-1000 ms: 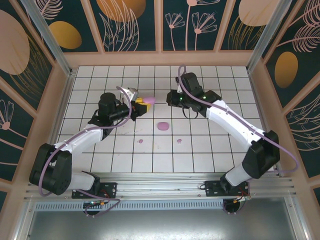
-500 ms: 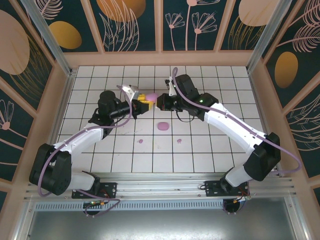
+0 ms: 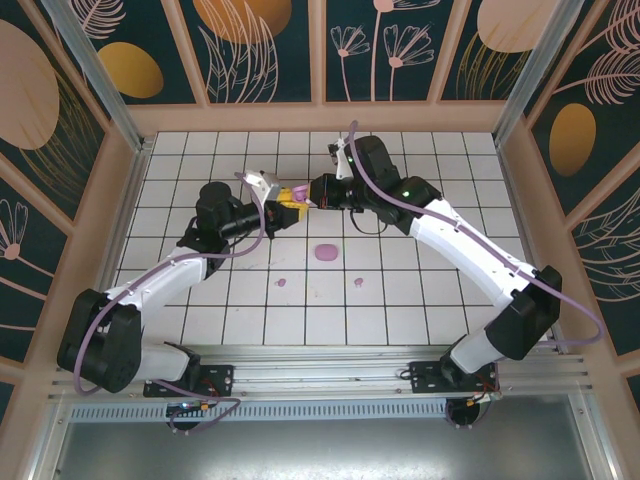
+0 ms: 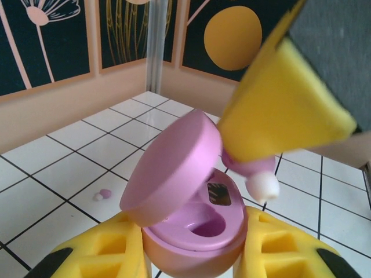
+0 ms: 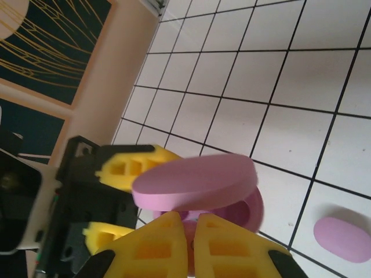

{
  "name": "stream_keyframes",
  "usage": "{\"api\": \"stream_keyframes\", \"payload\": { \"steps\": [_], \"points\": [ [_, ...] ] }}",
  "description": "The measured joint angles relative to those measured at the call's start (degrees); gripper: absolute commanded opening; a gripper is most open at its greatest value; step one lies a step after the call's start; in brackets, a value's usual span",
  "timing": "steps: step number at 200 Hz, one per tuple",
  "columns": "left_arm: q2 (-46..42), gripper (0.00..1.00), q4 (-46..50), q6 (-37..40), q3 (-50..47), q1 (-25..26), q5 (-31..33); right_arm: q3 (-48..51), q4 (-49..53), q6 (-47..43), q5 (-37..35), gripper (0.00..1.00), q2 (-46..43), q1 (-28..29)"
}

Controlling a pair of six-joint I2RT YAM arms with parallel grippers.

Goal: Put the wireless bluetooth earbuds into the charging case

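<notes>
My left gripper [image 3: 287, 206] is shut on the base of an open lilac charging case [image 4: 197, 231], holding it above the tiles with its lid [image 4: 174, 168] raised. The case's near socket is empty. My right gripper [image 3: 313, 194] is shut on one lilac earbud [image 4: 250, 169] with a white tip and holds it just above the case's right rim. In the right wrist view its yellow fingers [image 5: 237, 249] pinch the earbud under the lid [image 5: 197, 180]. Two more earbuds [image 3: 281, 282] [image 3: 358, 282] lie on the tiles nearer the arm bases.
A second lilac case [image 3: 324, 252], closed, lies on the tiles just in front of both grippers. Wooden walls [image 3: 320, 118] ring the white tiled floor. The two arms meet at the middle back of the floor.
The right gripper has moved left with the earbud, from right of the case to its right edge. The left gripper has kept the open case nearly still.
</notes>
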State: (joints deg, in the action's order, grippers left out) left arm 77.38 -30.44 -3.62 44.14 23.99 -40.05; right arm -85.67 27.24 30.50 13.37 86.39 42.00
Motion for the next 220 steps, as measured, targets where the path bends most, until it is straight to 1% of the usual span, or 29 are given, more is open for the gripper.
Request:
{"api": "stream_keyframes", "payload": {
  "steps": [81,131,220],
  "points": [
    [0.0,0.0,2.38,1.18,-0.63,0.02,0.07,-0.68,0.0,-0.2,-0.26,0.06,2.21,0.0],
    [0.0,0.0,2.4,1.51,-0.74,0.02,0.04,-1.14,-0.48,-0.37,-2.03,0.06,2.82,0.31],
    [0.02,0.0,0.74,1.53,-0.9,0.04,-0.02,0.42,-3.93,-3.1,-10.54,0.08,2.82,3.5]
  ]
}}
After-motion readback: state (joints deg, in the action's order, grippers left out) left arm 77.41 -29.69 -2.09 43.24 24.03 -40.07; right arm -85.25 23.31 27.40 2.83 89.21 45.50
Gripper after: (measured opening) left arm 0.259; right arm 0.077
